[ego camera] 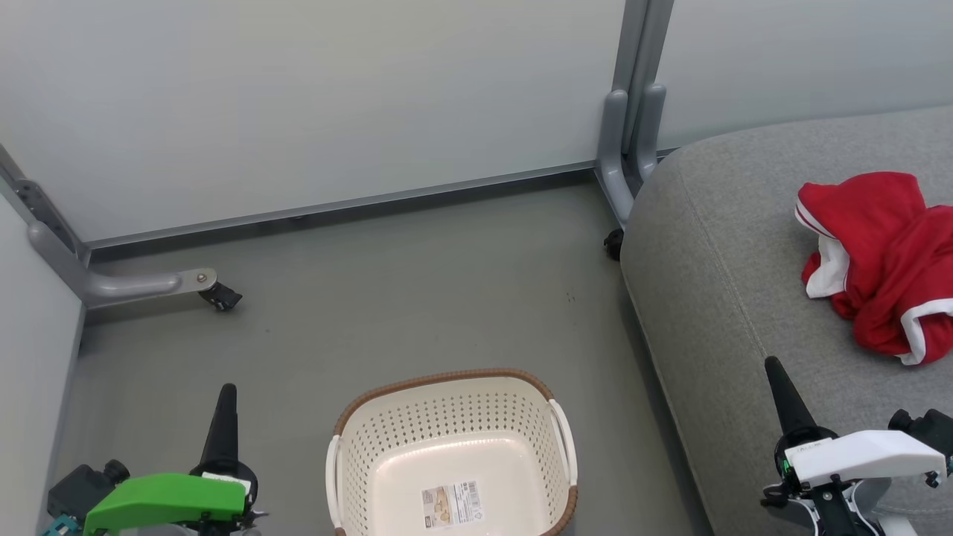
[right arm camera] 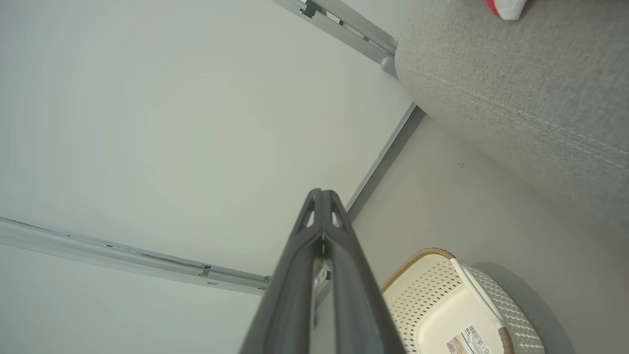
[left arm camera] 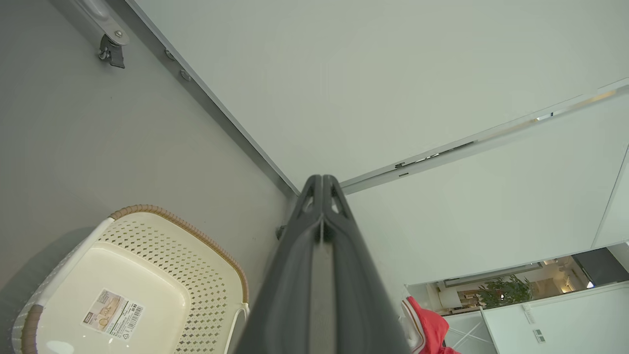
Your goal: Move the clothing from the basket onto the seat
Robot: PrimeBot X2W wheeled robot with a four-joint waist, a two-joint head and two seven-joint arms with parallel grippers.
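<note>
The cream perforated basket [ego camera: 451, 454] with a brown rim stands on the floor at the bottom centre, holding nothing but its paper label [ego camera: 450, 504]. Red clothing [ego camera: 882, 260] with white trim lies crumpled on the light-grey seat [ego camera: 715, 298] at the right. My left gripper [ego camera: 227, 393] is shut and holds nothing, left of the basket above the floor. My right gripper [ego camera: 770, 366] is shut with nothing in it, over the seat's front part, below the clothing. The basket [left arm camera: 123, 290] and a red corner of the clothing [left arm camera: 430, 332] appear in the left wrist view; the basket [right arm camera: 457, 309] also appears in the right wrist view.
Pale partition panels [ego camera: 313, 104] close off the back and left. Their grey metal feet with castors stand at the left [ego camera: 141, 284] and by the seat's corner [ego camera: 629, 149]. Grey floor [ego camera: 417, 298] lies between the panels, basket and seat.
</note>
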